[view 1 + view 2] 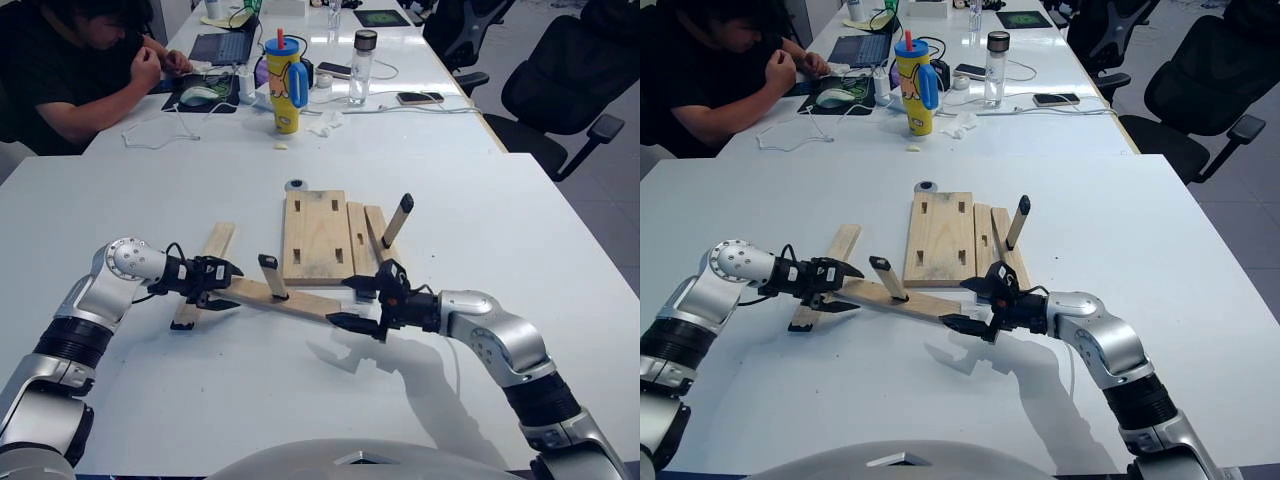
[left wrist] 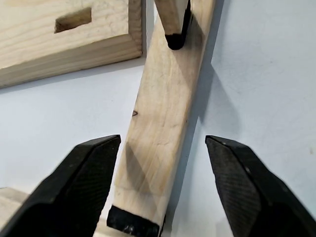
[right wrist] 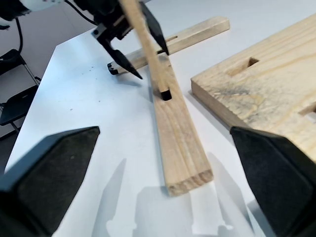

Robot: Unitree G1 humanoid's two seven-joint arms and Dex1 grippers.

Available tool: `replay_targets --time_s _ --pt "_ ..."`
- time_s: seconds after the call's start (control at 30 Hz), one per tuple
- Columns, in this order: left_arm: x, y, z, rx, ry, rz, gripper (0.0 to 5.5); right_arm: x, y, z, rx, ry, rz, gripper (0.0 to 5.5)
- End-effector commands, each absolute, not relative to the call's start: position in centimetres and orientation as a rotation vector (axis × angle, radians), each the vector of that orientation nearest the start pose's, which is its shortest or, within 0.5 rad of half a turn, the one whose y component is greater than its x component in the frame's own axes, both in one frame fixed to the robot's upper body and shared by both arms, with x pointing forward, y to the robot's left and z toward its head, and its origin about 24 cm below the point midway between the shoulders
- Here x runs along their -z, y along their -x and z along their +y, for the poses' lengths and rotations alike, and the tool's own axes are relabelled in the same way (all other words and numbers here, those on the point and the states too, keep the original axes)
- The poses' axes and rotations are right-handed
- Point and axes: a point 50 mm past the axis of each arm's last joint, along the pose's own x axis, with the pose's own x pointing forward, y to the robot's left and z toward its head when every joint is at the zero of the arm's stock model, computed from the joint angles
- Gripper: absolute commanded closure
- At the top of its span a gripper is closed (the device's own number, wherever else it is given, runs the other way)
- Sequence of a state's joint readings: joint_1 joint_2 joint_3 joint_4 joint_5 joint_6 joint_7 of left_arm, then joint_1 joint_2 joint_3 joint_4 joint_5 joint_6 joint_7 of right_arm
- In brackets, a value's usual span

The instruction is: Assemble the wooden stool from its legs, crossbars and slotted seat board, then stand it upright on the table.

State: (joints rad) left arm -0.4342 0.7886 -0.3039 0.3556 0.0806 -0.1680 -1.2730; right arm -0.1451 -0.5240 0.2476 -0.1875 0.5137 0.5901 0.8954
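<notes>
left pincer (image 1: 232,287), right pincer (image 1: 340,300) released astride plank (image 1: 290,298) | white table (image 1: 500,220); office chairs (image 1: 570,80) behind

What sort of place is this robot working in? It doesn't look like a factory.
Most likely a shared office or lab workroom: long white tables, black office chairs alongside, and a laptop, phone and yellow tumbler on the far table.

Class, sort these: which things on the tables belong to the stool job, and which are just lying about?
Job: slotted seat board, front pegged bar, left bar, two bars beside board.
Lying about: yellow cup, bottle, phone, laptop, mouse.
</notes>
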Motion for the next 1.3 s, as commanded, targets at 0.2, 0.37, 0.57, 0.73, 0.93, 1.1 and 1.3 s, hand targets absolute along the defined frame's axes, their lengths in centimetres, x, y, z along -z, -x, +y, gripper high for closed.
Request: replay_targets --time_s 0.2,0.37,0.57,0.73,0.93,1.1,1.3 --pt "-6.4 -29.6 23.0 1.370 -0.832 0.633 2.30 -6.2 -23.1 -13.0 -1.241 -0.071 0.463 0.61" --pt "-5.7 -29.5 22.9 1.419 -0.762 0.691 2.48 -6.4 -23.4 -13.4 -1.218 -0.070 0.455 0.57" --pt "-5.3 -28.7 23.1 1.446 -0.802 0.686 3.31 -6.9 -24.2 -14.6 -1.124 -0.112 0.439 0.57" --pt "-5.8 -28.4 23.2 1.410 -0.726 0.623 3.45 -8.2 -25.0 -15.6 -1.026 -0.176 0.354 0.57" --pt "-8.8 -25.9 23.8 1.384 -0.380 0.575 3.45 -9.4 -25.0 -17.6 -1.008 -0.391 0.330 0.57" --pt "-11.6 -24.4 23.3 1.423 -0.203 0.558 3.45 -9.6 -24.8 -19.3 -0.967 -0.516 0.329 0.17" --pt "-8.9 -24.0 23.5 1.370 -0.474 0.675 3.45 -9.3 -25.0 -18.9 -0.956 -0.500 0.346 0.10"
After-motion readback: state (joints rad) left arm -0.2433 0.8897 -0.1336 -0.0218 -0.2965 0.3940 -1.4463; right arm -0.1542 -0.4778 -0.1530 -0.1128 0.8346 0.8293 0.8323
